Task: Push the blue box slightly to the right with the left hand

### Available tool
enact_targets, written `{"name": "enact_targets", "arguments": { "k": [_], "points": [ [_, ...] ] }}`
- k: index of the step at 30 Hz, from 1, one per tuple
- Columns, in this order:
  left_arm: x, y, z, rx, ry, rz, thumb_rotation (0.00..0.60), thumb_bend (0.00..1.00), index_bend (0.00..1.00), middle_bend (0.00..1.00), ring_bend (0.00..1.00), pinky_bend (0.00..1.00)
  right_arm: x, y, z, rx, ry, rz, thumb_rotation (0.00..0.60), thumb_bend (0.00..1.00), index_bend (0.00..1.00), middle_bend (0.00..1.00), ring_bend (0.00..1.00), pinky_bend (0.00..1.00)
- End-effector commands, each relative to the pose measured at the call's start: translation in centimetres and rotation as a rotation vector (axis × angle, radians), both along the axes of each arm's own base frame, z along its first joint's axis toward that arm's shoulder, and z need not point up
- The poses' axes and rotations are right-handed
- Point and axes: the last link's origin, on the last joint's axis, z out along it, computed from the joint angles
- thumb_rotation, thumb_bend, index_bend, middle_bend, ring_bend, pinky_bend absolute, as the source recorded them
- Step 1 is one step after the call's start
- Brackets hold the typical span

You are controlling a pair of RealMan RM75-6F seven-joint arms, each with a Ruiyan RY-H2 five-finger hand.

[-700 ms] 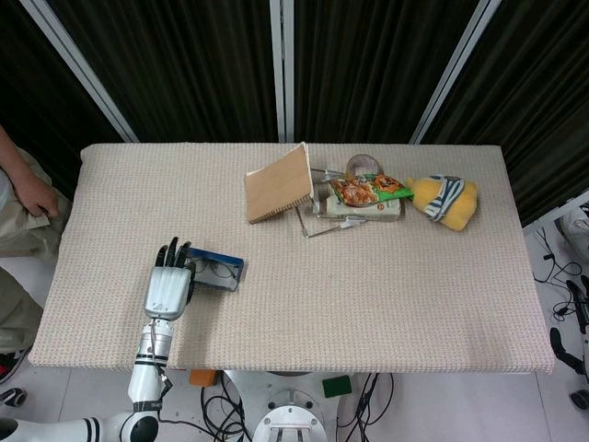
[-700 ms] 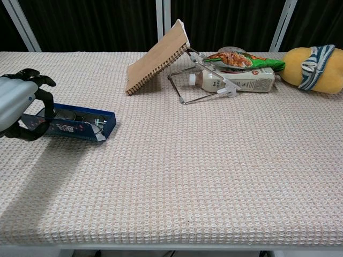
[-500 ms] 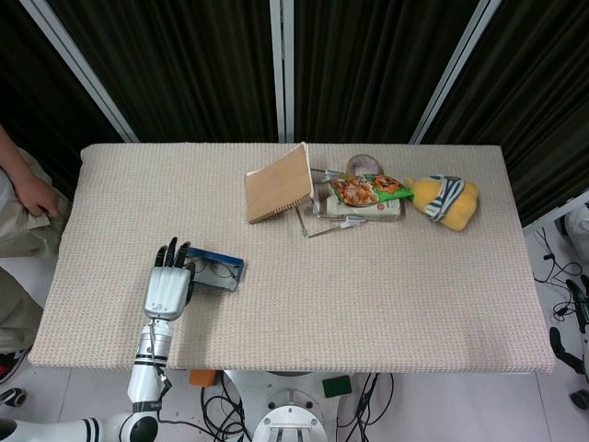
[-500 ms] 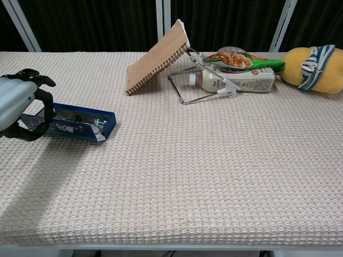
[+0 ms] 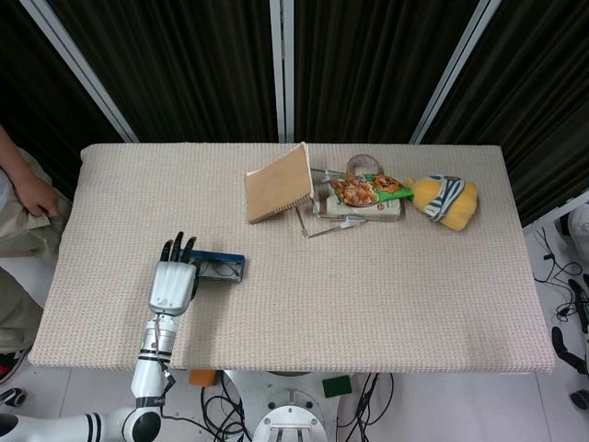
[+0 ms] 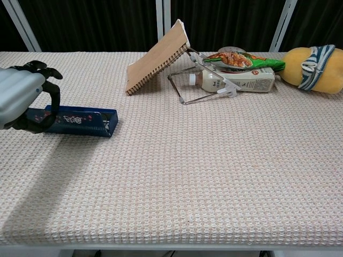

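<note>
Looking from the chest view, I see my left hand [image 6: 21, 101] cut off at the frame's left edge, its dark fingers [image 6: 52, 101] curled over the left end of the blue box [image 6: 80, 121], touching it; whether they actually clamp it I cannot tell. The box lies left of the bench's [image 5: 368, 295] centre, about midway between front and back, with white print on its side too small for me to read. My right hand shows in neither view. Well apart at the back stand a tilted brown notebook [image 5: 279, 183] on a wire stand [image 6: 201, 85], a lying bottle [image 6: 236, 80] under a green snack bag [image 5: 370, 191], and a yellow plush toy [image 5: 446, 201].
</note>
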Motion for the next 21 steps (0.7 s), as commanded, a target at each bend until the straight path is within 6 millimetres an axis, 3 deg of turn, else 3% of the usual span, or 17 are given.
{"name": "enact_targets", "arguments": {
  "k": [1, 9, 21],
  "points": [
    [0.9, 1.3, 0.1, 0.003, 0.035, 0.001, 0.600, 0.48, 0.78, 0.12, 0.00, 0.15, -0.1, 0.0, -0.1, 0.002, 0.000, -0.005, 0.600, 0.48, 0.00, 0.00, 0.00, 0.00],
    [2.4, 3.8, -0.2, 0.005, 0.093, 0.016, 0.600, 0.47, 0.78, 0.12, 0.00, 0.15, -0.7, -0.1, -0.2, 0.004, -0.008, -0.022, 0.600, 0.48, 0.00, 0.00, 0.00, 0.00],
    [2.6, 5.7, -1.5, -0.005, 0.129, 0.035, 0.600, 0.47, 0.77, 0.12, 0.00, 0.15, -1.3, -0.1, -0.5, 0.014, -0.012, -0.036, 0.600, 0.48, 0.00, 0.00, 0.00, 0.00]
  ]
}}
